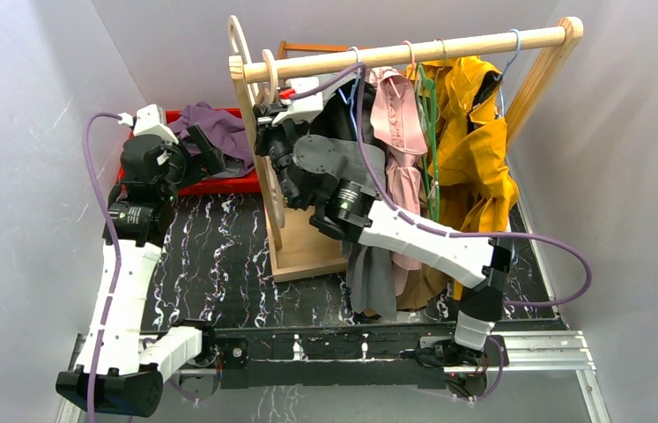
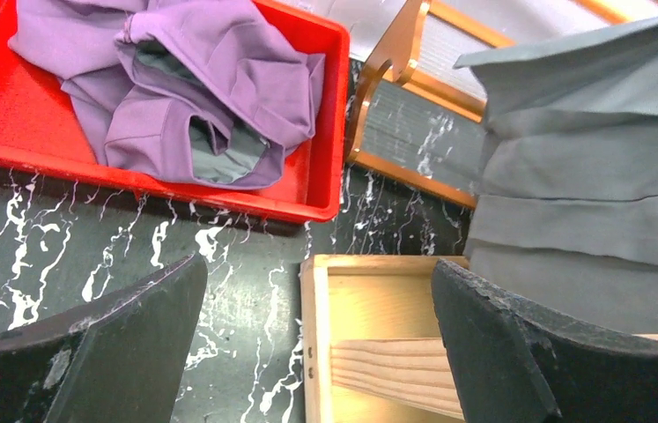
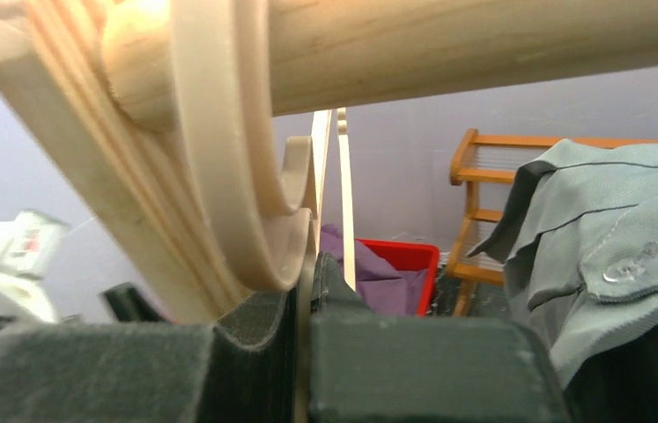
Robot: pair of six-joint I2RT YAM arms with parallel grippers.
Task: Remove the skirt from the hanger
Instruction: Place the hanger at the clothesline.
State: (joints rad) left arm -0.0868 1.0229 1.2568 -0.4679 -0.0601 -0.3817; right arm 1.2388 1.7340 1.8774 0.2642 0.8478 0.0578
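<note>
Grey wall (image 3: pixel 395 176) behind; right gripper (image 3: pixel 306 352) pinches the hanger (image 3: pixel 219 176), skirt (image 3: pixel 607 229) just beside.

skirt (image 1: pixel 369 280) top — behind right arm (image 1: pixel 431 238)

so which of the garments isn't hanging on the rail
The purple garment: it lies crumpled in the red tray, while the grey skirt, pink garment and yellow garment hang from the wooden rail.
</note>
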